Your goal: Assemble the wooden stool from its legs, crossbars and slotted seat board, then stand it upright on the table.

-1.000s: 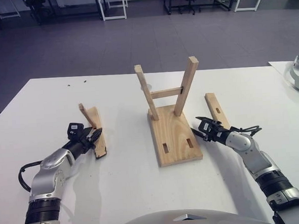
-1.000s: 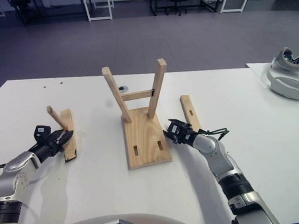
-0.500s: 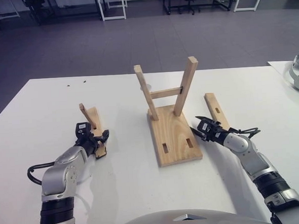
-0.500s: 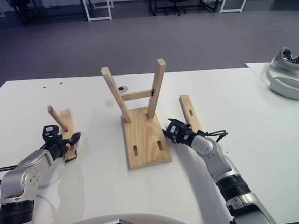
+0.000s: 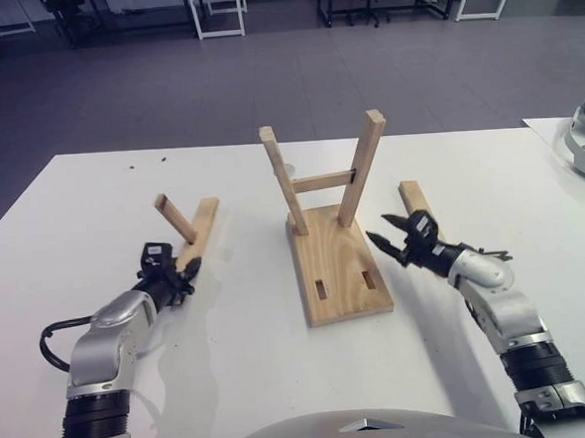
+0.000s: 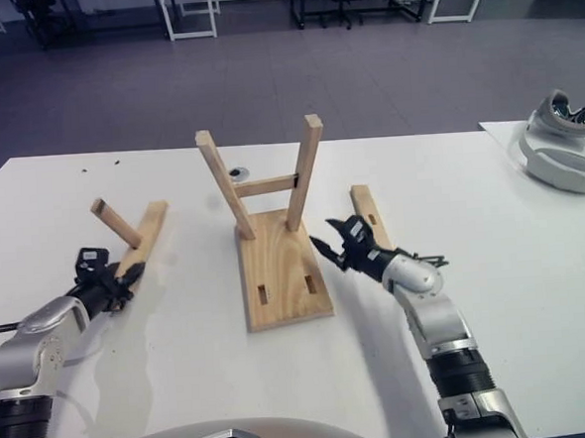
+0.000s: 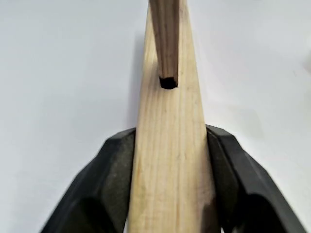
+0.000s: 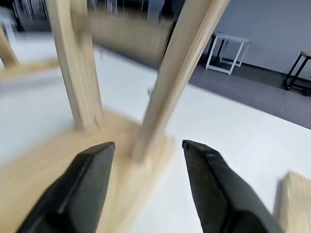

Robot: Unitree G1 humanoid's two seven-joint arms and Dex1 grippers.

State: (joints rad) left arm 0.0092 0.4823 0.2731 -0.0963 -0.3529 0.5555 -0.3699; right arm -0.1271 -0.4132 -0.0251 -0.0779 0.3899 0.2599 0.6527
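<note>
Currently the seat board (image 5: 340, 266) lies flat mid-table. Two legs (image 5: 362, 170) stand in its far end, joined by a crossbar (image 5: 324, 181), and the two near slots (image 5: 324, 290) are unfilled. To its left, the left gripper (image 5: 182, 275) is clamped on the near end of a third leg (image 5: 199, 230) that carries a short crossbar (image 5: 173, 216). The right gripper (image 5: 385, 231) hovers beside the board with its fingers spread, and a loose leg (image 5: 416, 206) lies just behind it. Judgement: keep the clamp square, raise the leg upright, and align its end over a slot before pressing.
</note>
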